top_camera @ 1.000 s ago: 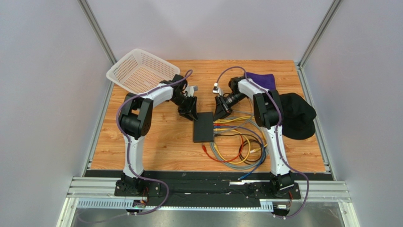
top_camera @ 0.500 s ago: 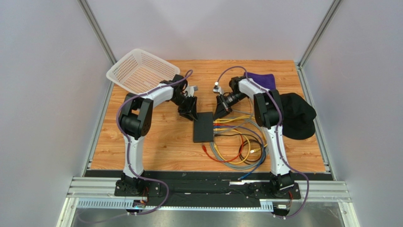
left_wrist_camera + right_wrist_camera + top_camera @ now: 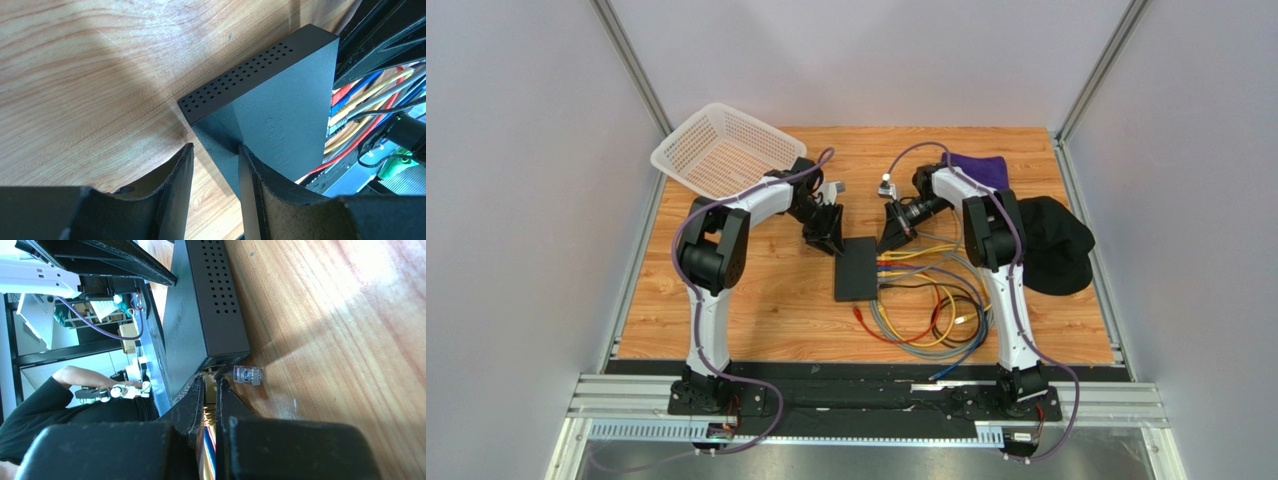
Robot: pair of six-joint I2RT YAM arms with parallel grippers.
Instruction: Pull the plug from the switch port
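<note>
The flat black switch (image 3: pixel 856 270) lies mid-table with coloured cables (image 3: pixel 926 310) running out of its right edge. My right gripper (image 3: pixel 894 238) sits at the far end of that socket edge. In the right wrist view it (image 3: pixel 212 382) is shut at the yellow-booted plug in the end port of the switch (image 3: pixel 200 305). A loose clear plug (image 3: pixel 247 375) lies on the wood beside the fingertips. My left gripper (image 3: pixel 215 150) stands half open at the switch's far left corner. One finger (image 3: pixel 247 170) rests on the switch (image 3: pixel 280 100) and the other is over bare wood.
A white mesh basket (image 3: pixel 721 150) stands at the back left. A purple cloth (image 3: pixel 981 168) and a black cap (image 3: pixel 1051 245) lie at the right. The loops of cable spread toward the near edge, right of the switch.
The right gripper's jaws have closed at the switch's socket edge. Both arms and the switch stay where they were.
</note>
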